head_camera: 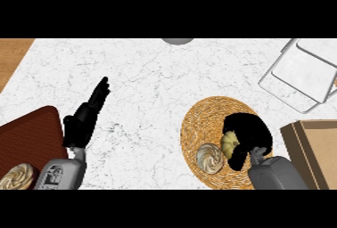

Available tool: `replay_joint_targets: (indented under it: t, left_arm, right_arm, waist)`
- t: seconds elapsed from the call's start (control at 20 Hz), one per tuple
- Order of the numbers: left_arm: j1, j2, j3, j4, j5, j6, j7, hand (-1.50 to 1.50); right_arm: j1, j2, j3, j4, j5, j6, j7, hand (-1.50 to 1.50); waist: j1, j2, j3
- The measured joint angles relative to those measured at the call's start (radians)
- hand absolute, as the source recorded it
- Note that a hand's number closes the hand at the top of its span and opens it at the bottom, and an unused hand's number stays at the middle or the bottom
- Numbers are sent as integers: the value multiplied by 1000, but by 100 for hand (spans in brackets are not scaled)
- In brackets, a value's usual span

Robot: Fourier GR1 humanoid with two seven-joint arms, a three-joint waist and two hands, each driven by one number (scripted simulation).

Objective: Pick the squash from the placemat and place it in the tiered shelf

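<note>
A round woven straw placemat (201,116) lies on the white marble counter at the right. On it my right hand (248,131) is curled over a yellowish squash (230,141), of which only a small part shows at the hand's left edge. A round swirled pastry (210,158) sits on the placemat just left of the hand. The white wire tiered shelf (299,73) stands at the upper right, apart from the hand. My left hand (85,116) rests open at the left, fingers pointing up.
A dark red-brown board (30,131) lies at the lower left with another swirled pastry (16,177) on it. A cardboard box (314,149) sits at the right edge next to the placemat. A grey round object (178,41) shows at the top edge.
</note>
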Motion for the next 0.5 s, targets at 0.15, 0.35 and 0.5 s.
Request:
replay_joint_targets:
  t: [0.15,0.35,0.5]
  left_arm:
    - [11,1,0,-7,-8,1,-1,0]
    - [24,0,13,-6,-6,13,-1,0]
    - [35,3,22,-13,-2,17,0,0]
  right_arm:
    - [52,-67,-8,-48,-27,-2,-118,150]
    - [147,-227,8,-149,-122,16,-423,150]
    - [217,-347,-18,-214,-202,15,-651,150]
  waist:
    - [-7,-2,1]
    - [-36,-8,3]
    - [-55,-13,5]
